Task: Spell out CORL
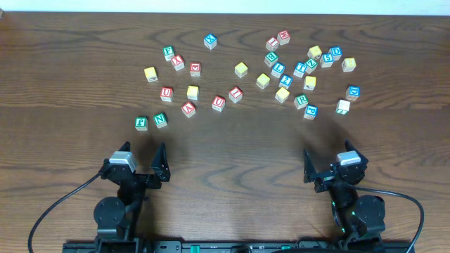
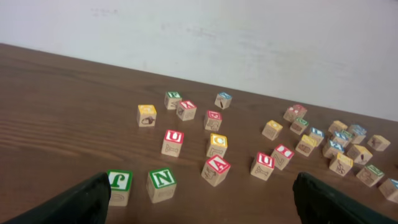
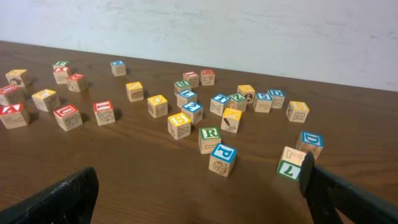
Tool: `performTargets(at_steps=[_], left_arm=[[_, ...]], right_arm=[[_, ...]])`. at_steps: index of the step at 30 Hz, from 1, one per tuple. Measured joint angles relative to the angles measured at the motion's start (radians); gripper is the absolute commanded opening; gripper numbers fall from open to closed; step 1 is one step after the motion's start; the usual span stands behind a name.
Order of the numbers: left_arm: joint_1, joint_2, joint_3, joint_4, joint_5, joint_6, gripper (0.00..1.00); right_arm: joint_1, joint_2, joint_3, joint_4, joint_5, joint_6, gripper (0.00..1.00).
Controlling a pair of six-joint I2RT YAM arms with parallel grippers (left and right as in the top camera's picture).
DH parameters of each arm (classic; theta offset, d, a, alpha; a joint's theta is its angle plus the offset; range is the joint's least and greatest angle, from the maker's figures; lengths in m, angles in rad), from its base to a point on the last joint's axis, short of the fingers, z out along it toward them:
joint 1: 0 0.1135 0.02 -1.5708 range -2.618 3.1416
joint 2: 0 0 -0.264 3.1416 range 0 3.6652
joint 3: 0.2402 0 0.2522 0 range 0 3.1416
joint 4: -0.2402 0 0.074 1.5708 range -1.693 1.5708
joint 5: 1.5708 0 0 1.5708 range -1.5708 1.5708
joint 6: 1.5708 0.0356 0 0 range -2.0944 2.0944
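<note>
We see the left gripper point(image 2: 200, 186) and right gripper point(image 3: 199, 177) open, empty, apart from the letter cubes point(image 1: 241, 68) on the surface point(image 1: 232, 151).

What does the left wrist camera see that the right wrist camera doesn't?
Only the left wrist view shows the green N block and the green block beside it. Only the right wrist view shows the block with a green 7 on its side face. Both show the red A block, the white wall and the wooden table.
</note>
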State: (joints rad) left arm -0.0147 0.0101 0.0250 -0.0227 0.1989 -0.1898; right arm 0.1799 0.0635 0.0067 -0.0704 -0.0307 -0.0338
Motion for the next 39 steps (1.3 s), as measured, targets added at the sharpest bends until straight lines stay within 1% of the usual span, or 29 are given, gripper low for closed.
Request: performTargets(at_steps=[4, 6, 9, 13, 14, 15, 16, 17, 20, 22, 24, 28, 35, 38, 39], left_arm=[[0.0, 0.015, 0.033, -0.056, 0.01, 0.0, 0.92], [0.0, 0.08, 0.102, -0.117, 0.013, 0.003, 0.92], [0.0, 0.204, 0.224, -0.156, 0.013, 0.015, 0.92], [0.0, 0.456, 0.451, -0.212, 0.014, 0.035, 0.92], [0.0, 0.55, 0.542, -0.279, 0.013, 0.037, 0.98], [0.0, 0.658, 0.645, -0.327, 0.016, 0.038, 0.98], [0.0, 0.729, 0.713, -0.382, 0.017, 0.043, 0.98], [0.0, 0.803, 0.803, -0.498, 0.017, 0.044, 0.98], [0.001, 1.002, 1.023, -0.682, 0.019, 0.06, 0.98], [0.001, 1.094, 1.106, -0.708, 0.021, 0.063, 0.98], [0.001, 1.159, 1.139, -0.711, 0.021, 0.064, 0.98], [0.001, 1.279, 1.141, -0.714, 0.023, 0.064, 0.98], [0.001, 1.39, 1.142, -0.706, 0.034, 0.083, 0.98], [0.001, 1.433, 1.17, -0.747, 0.039, 0.09, 0.98], [0.001, 1.463, 1.205, -0.783, 0.04, 0.09, 0.98]], right_arm=[[0.0, 0.0, 0.0, 0.0, 0.0, 0.0, 0.99], [0.0, 0.001, 0.0, 0.0, 0.0, 0.0, 0.99], [0.0, 0.002, 0.0, 0.0, 0.0, 0.0, 0.99], [0.0, 0.002, 0.0, 0.001, 0.001, 0.0, 0.99], [0.0, 0.003, 0.0, 0.0, 0.0, 0.0, 0.99], [0.0, 0.003, 0.0, -0.001, 0.001, 0.0, 0.99], [0.0, 0.004, 0.0, 0.0, 0.0, 0.0, 0.99], [0.0, 0.004, 0.0, 0.0, 0.001, 0.0, 0.99], [0.0, 0.005, 0.0, 0.0, 0.001, 0.0, 0.99], [0.0, 0.006, 0.0, 0.0, 0.001, 0.0, 0.99], [0.0, 0.006, 0.0, 0.0, 0.001, 0.0, 0.99], [0.0, 0.006, 0.0, 0.0, 0.001, 0.0, 0.99], [0.0, 0.006, 0.0, 0.0, 0.001, 0.0, 0.99], [0.0, 0.006, 0.0, 0.0, 0.001, 0.0, 0.99], [0.0, 0.006, 0.0, 0.0, 0.001, 0.0, 0.99]])
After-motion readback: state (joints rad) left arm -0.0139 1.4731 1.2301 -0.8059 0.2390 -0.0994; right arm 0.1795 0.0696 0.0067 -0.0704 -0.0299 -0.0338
